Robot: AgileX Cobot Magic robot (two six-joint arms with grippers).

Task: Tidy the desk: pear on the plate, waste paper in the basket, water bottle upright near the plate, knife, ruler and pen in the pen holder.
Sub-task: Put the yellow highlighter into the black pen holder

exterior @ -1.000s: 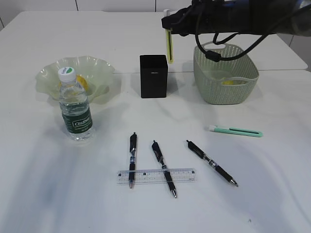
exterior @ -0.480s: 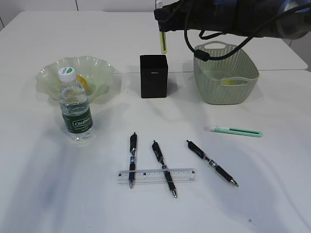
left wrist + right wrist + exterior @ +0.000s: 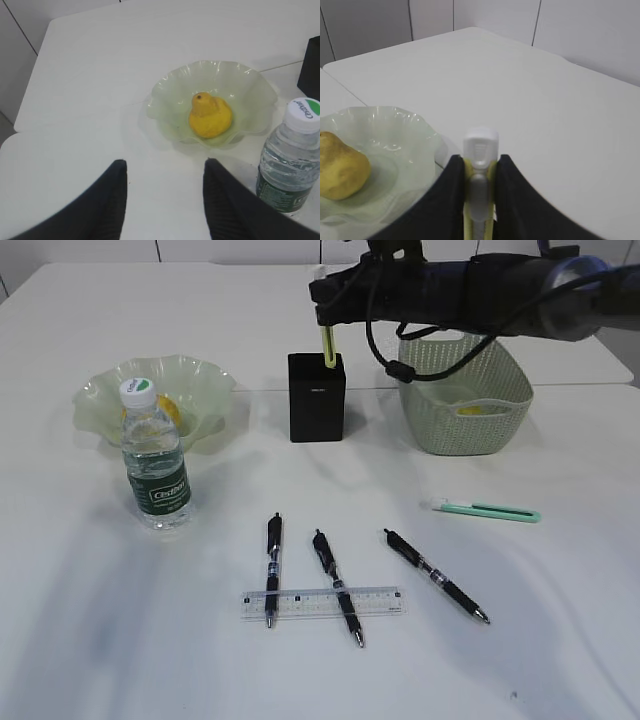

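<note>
At the worktop's (image 3: 90, 640) near edge, three pens (image 3: 273, 567) and the ruler (image 3: 322, 602) wait unsorted. Farther back, the right hand (image 3: 327, 302) grips a yellow utility knife (image 3: 328, 346) vertically, tip over the pen holder (image 3: 316, 397). The left hand (image 3: 165, 200) hangs open, empty.

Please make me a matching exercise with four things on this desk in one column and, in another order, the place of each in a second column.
1. pear
2. water bottle
3. yellow knife
4. ruler

a. under two pens
b. on the plate
c. held by the right gripper, its tip over the pen holder
d. standing upright in front of the plate

Pairs: 1-b, 2-d, 3-c, 4-a
</note>
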